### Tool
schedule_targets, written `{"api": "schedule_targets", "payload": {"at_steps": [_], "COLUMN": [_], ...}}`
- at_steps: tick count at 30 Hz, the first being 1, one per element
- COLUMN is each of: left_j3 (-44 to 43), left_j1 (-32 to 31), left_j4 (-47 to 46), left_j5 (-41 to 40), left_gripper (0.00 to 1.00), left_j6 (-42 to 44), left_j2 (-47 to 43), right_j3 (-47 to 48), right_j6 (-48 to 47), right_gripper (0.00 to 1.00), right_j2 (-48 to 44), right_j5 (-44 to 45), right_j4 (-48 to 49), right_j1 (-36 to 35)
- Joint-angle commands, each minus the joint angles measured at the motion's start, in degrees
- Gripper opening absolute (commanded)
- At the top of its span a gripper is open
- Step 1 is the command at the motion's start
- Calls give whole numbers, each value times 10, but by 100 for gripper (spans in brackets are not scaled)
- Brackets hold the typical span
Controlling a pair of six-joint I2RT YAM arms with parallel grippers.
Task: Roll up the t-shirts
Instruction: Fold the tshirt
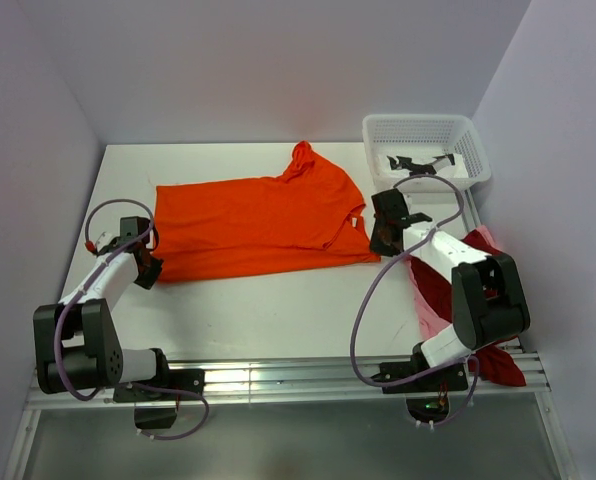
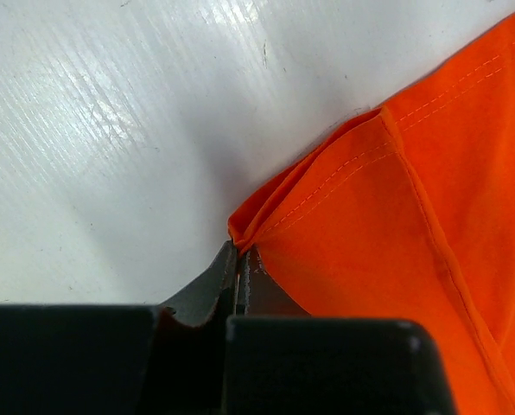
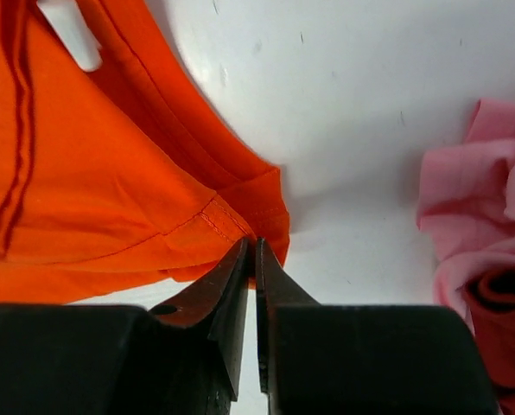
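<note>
The left gripper's (image 2: pixel 240 257) fingers are clenched on the near left corner of the orange t-shirt (image 1: pixel 258 225), a folded bit of hem pinched at their tips just above the bare tabletop (image 1: pixel 278 310). The right gripper's (image 3: pixel 251 248) fingers stand almost together with a thin slit between them, right at the hemmed near right corner of the same shirt. I cannot tell whether they grip the cloth or only touch it. The orange t-shirt lies spread flat across the middle of the tabletop, its hem toward the left edge, its collar toward the right edge and one sleeve bunched toward the far edge. A pink t-shirt (image 3: pixel 482 199) and a dark red t-shirt (image 1: pixel 438 285) lie heaped against the right edge, partly under the right arm. A white mesh basket (image 1: pixel 428 125) sits in the far right corner.
</note>
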State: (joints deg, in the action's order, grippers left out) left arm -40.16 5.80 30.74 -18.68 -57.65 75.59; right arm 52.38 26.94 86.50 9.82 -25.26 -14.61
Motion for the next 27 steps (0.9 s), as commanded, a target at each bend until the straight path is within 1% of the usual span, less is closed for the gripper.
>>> {"api": "schedule_targets", "payload": {"at_steps": [1, 5, 7, 11, 14, 21, 27], "left_j3": [-7, -4, -5, -11, -9, -11, -12], "left_j1": [3, 3, 3, 3, 3, 5, 5], "left_j4": [4, 1, 1, 7, 4, 4, 2], "left_j5": [-13, -22, -22, -30, -29, -29, -29], "left_gripper": [0, 1, 1, 0, 0, 0, 0], "left_j6": [14, 10, 12, 10, 10, 11, 12], "left_j2": [4, 6, 8, 10, 8, 10, 8], "right_j3": [-16, -34, -52, -74, -74, -43, -13], "right_j6": [-15, -7, -8, -13, -11, -3, -7], "right_gripper": [14, 40, 43, 44, 43, 42, 42], "right_j2": [-8, -27, -46, -60, -40, -5, 49], "right_j5": [16, 18, -2, -23, -30, -31, -45], "right_j4": [-15, -8, 7, 26, 29, 34, 29], "right_j1": [-8, -9, -9, -10, -12, -19, -29]}}
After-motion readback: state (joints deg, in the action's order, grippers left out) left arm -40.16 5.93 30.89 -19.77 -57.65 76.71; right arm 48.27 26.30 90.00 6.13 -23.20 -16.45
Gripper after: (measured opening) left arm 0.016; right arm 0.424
